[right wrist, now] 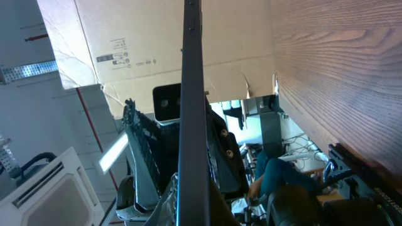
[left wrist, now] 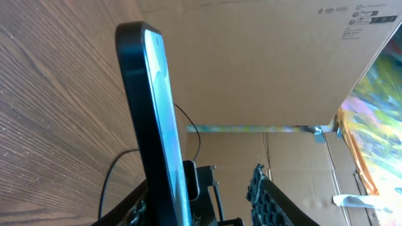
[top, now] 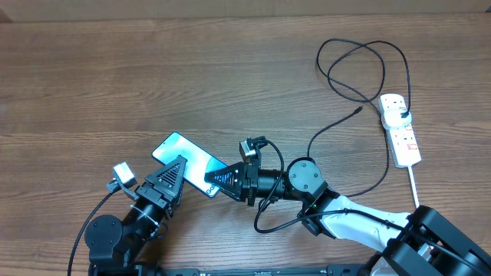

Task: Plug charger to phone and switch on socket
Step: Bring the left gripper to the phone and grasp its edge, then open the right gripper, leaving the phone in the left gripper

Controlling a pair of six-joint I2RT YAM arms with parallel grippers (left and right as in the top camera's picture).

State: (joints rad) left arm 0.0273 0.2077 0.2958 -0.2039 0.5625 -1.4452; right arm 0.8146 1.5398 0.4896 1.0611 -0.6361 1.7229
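The right claw (top: 223, 182) is closed on the lower end of the phone (top: 184, 158), fingers tight against both faces in the right wrist view. The left claw (top: 177, 172) stands open around the phone's other side: one ribbed finger (left wrist: 266, 194) sits well apart from the screen. The phone is held flat in the air, screen up, near the front edge of the table (top: 115, 84), left of middle. The charger (top: 349, 77) loops by the far right corner, its tip free on the table and its plug head in the socket (top: 404, 138) along the right edge.
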